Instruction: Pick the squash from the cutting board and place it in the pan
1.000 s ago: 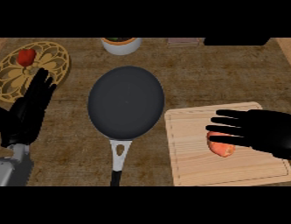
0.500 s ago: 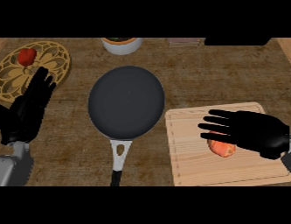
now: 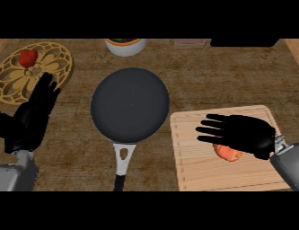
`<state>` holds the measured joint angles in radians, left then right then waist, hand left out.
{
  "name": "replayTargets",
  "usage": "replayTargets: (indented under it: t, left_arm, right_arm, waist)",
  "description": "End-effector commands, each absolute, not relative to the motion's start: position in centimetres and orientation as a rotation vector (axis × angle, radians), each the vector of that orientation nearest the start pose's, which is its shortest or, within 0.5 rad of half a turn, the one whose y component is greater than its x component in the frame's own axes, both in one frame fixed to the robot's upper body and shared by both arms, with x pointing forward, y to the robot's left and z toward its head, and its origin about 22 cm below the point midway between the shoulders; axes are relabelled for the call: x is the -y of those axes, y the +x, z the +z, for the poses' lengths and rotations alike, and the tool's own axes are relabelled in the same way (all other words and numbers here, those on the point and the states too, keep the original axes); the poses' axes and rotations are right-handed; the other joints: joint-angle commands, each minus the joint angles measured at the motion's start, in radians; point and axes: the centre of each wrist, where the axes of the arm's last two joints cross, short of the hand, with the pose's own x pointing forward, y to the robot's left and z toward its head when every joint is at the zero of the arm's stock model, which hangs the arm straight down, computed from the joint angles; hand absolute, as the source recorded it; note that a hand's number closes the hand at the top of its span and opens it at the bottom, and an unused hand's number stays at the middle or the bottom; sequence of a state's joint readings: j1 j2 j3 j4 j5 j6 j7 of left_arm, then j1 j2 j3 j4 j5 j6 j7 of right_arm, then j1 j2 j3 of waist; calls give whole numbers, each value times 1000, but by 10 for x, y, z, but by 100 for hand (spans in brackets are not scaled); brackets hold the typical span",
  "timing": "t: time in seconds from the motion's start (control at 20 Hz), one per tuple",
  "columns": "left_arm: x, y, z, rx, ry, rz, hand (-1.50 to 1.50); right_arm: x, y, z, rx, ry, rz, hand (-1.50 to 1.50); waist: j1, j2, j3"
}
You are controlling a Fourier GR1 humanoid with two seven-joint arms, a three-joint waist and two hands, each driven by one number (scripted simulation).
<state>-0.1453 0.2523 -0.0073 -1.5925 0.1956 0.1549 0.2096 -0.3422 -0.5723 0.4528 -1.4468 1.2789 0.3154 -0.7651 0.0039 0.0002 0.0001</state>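
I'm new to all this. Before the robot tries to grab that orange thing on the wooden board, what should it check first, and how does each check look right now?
1. Orange squash on the light wooden cutting board: ok.
2. Black right hand above the squash: ok, it partly covers it.
3. Right hand's fingers closed round the squash: not ok, they are spread.
4. Round black frying pan free inside: ok.
5. Black left hand out of the way: ok, resting left of the pan.
6. Contact between palm and squash: cannot tell.
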Motion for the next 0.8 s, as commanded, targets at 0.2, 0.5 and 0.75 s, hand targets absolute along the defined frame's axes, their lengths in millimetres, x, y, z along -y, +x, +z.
replayTargets:
  t: [0.2, 0.5, 0.75]
  left_arm:
    - [-272, 288, 58, 1508, 94, 42, 0]
    - [-280, 280, 56, 1531, 101, 47, 0]
    - [-266, 280, 52, 1523, 108, 42, 0]
  right_arm:
    - [233, 297, 26, -1747, 332, -3009, -150]
    - [221, 298, 17, -1687, 301, -3051, -150]
    - [206, 295, -9, -1759, 159, -2941, 150]
  waist:
    - [-5, 0, 0]
    - [-4, 0, 0]
    - [0, 1, 0]
